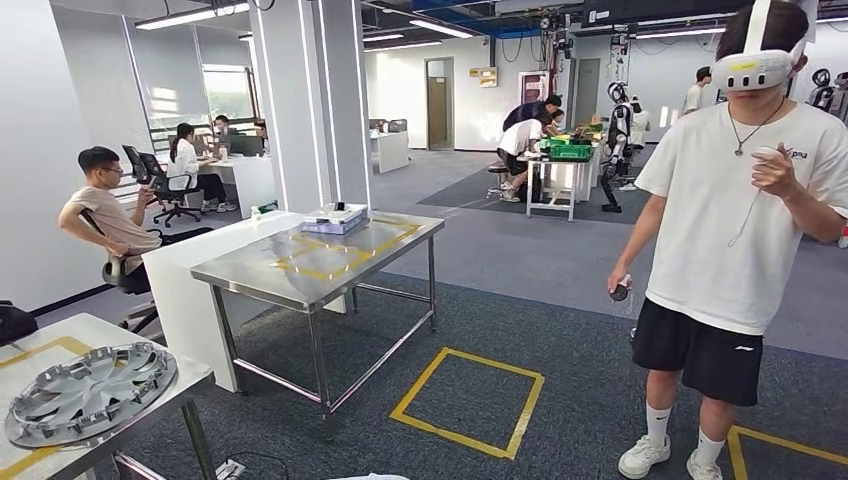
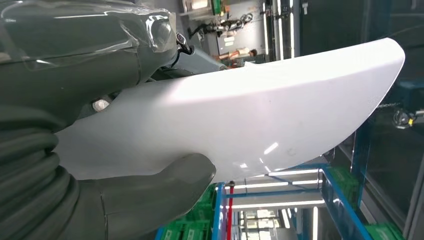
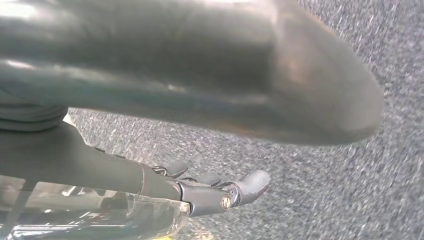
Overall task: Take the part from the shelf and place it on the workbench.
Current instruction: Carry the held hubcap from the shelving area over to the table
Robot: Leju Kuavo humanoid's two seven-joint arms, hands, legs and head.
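In the left wrist view my left hand (image 2: 105,165) grips a white, glossy, curved part (image 2: 260,115), the thick thumb (image 2: 160,192) pressed on one face and the other fingers hidden behind it. A white sliver of the part (image 1: 370,477) peeks in at the bottom edge of the head view. The steel workbench (image 1: 320,262), marked with yellow tape, stands ahead and to the left, some way off. My right hand (image 3: 165,185) hangs over grey carpet, its fingers loosely extended and holding nothing.
A person in a headset (image 1: 735,230) stands close on the right holding controllers. A steel table (image 1: 190,375) at the near left carries a silver hubcap (image 1: 88,388). A small box (image 1: 335,220) sits on the workbench's far end. A yellow floor square (image 1: 470,400) lies beside the bench.
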